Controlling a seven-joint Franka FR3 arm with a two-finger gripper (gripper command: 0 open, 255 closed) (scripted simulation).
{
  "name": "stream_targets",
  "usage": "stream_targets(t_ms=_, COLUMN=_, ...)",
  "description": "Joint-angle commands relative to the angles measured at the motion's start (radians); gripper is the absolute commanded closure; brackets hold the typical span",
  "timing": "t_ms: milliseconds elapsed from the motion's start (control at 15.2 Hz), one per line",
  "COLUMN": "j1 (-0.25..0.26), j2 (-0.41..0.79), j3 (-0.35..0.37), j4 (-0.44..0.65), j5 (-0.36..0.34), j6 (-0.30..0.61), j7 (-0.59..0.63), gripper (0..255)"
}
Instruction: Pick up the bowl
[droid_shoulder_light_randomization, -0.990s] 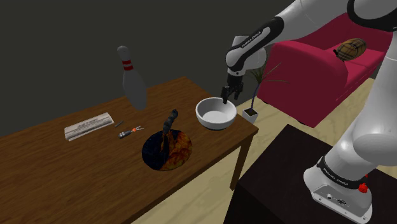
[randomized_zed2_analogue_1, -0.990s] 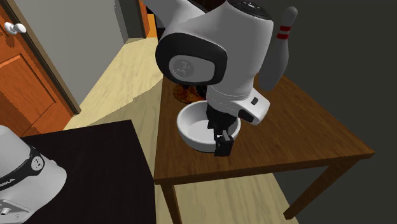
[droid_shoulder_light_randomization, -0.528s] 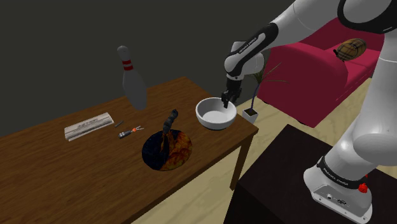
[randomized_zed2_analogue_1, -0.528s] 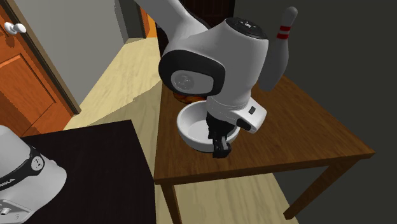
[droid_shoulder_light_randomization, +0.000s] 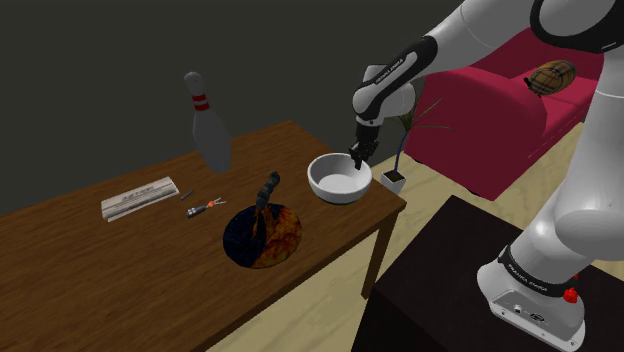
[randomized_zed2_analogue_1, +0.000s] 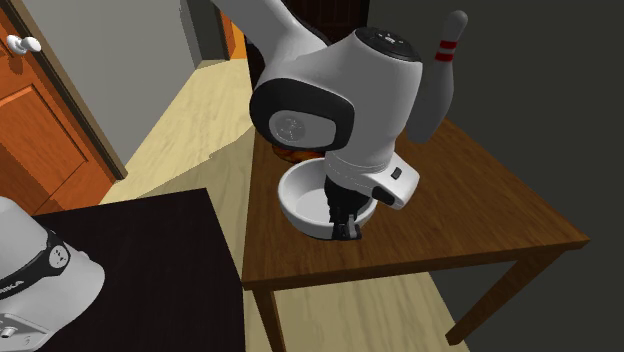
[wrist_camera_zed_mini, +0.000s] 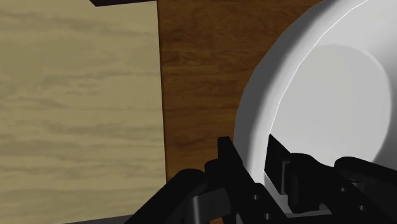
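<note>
End effector (wrist_camera_zed_mini: 250, 150) clamped across rim of round white bowl (wrist_camera_zed_mini: 331, 95), one finger inside, one outside, near edge of brown wooden table (wrist_camera_zed_mini: 197, 76).

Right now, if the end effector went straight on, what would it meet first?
The white bowl: its rim sits between the end effector's fingers, so going on would probably press against the bowl's wall, with the table just beneath.

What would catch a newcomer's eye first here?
The white bowl at the right end of the table in the shoulder view, with the black gripper clasping its rim, one finger inside and one outside. Next, a bowling pin at the table's far edge.
</note>
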Motion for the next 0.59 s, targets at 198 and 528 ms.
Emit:
stream_targets(t_ms=198, j1=0.003, j2=-0.032, j3=-0.005, j4=0.001, j5=-0.013, j6=-0.031, j7=0.012, gripper=255)
stream_targets(t_ms=528, j1=0.006, j2=-0.081, j3=-0.011, j4=0.011, j5=-0.033, j6=-0.089, j7=0.031, gripper=255)
